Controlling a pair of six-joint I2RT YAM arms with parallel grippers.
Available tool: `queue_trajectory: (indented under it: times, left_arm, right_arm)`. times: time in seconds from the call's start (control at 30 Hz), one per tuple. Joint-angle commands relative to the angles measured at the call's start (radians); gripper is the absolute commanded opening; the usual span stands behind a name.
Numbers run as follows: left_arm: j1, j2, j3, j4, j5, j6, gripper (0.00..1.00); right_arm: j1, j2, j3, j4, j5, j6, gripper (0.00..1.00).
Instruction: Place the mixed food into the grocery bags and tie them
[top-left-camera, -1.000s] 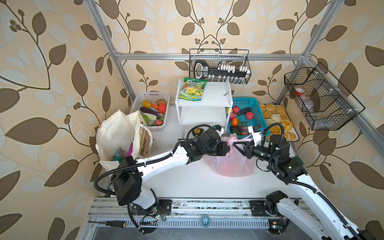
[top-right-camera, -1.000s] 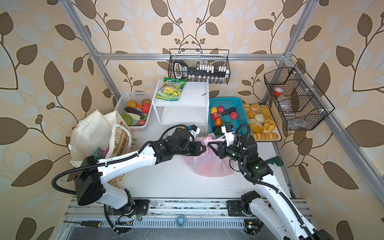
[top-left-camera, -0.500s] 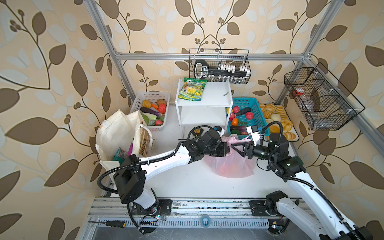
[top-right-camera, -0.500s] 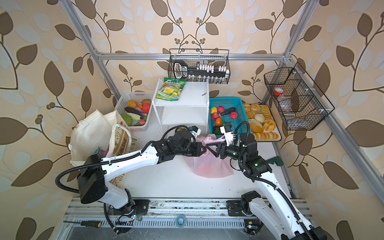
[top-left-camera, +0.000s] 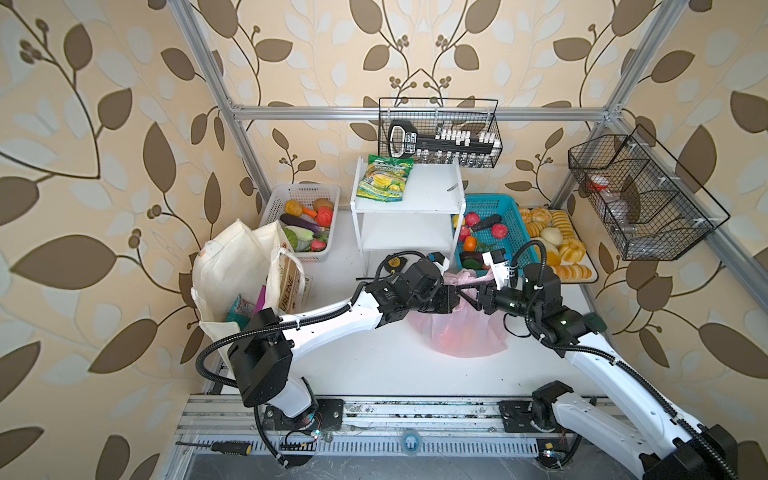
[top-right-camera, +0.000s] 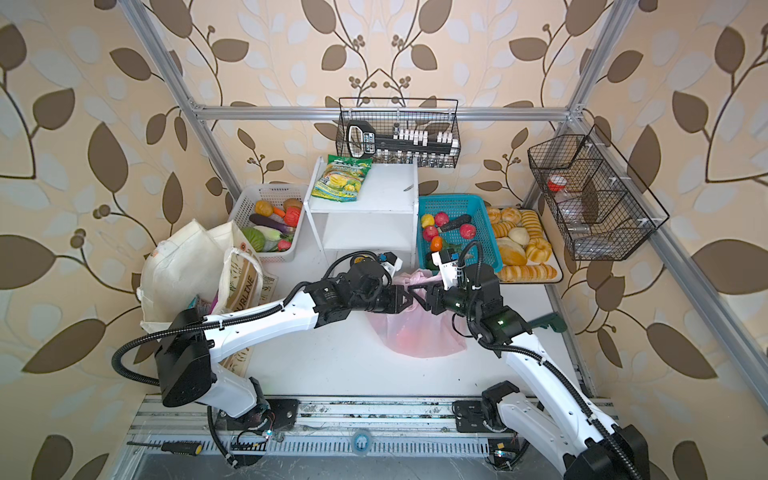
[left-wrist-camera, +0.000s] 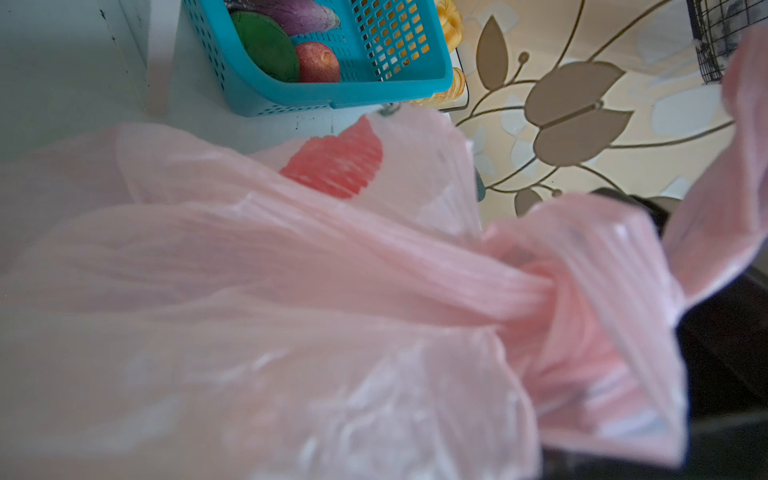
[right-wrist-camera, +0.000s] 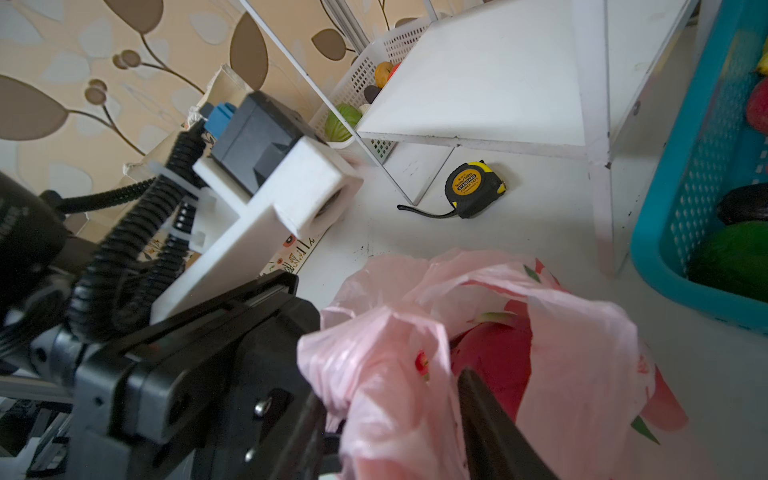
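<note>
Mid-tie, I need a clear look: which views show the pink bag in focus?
Left wrist view: pink bag fills the frame, soft and blurred; blue basket behind is sharper. Right wrist view: nearest folds blurred, tape measure crisp. Both top views: sharp, evenly lit, bag small.

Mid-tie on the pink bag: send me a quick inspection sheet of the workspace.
Surface: white tabletop, no spills.
Job's things: pink plastic bag at centre, dragon fruit inside; cream canvas tote at left, teal snack packet inside.
Clutter: tape measure beside white shelf; green-and-yellow snack packet on it; screwdriver at front.
Grippers: left gripper shut on the bag's handle; right gripper jaws apart around bag plastic, grip unclear.
Cables: black conduit loops off left arm, near tote.
Surroundings: wire basket on aluminium frame; leaf wallpaper.
</note>
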Motion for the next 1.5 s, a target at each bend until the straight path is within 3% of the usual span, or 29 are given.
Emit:
queue_trajectory:
  times: [0.0,0.23,0.4,0.57,0.8,0.97,1.1,1.27,1.37,1.47]
  left_arm:
    - [-0.008,0.004,0.019,0.012,0.009,0.027,0.00]
    - [-0.007,0.004,0.031,-0.016,0.014,0.063,0.01]
    - [-0.008,-0.013,0.039,-0.030,0.019,0.099,0.09]
    - [-0.008,-0.076,0.061,-0.087,0.046,0.184,0.51]
    - [-0.007,-0.247,0.078,-0.225,-0.004,0.383,0.73]
    - [-0.003,-0.273,0.161,-0.354,-0.071,0.619,0.97]
    - [0.012,-0.204,0.237,-0.442,-0.068,0.926,0.99]
    - [0.045,-0.146,0.187,-0.314,-0.005,1.182,0.99]
    - [0.044,-0.107,0.170,-0.255,0.026,1.292,0.99]
    - [0.044,-0.101,0.177,-0.203,0.004,1.315,0.99]
  right_arm:
    - [0.003,-0.001,0.026,0.046,0.012,0.002,0.49]
    - [0.004,-0.001,0.018,0.073,0.014,0.020,0.20]
    - [0.004,-0.006,0.005,0.089,-0.003,-0.001,0.00]
    - [0.002,-0.009,-0.001,0.074,0.028,-0.040,0.00]
    - [0.001,-0.005,0.002,0.090,0.019,-0.052,0.00]
    - [0.001,-0.016,0.002,0.089,-0.012,-0.059,0.00]
    - [0.001,-0.029,-0.002,0.106,-0.062,-0.067,0.00]
    - [0.001,-0.025,-0.001,0.125,-0.110,-0.056,0.00]
    - [0.001,-0.021,-0.002,0.127,-0.124,-0.051,0.00]
    - [0.000,-0.021,0.001,0.127,-0.137,-0.049,0.00]
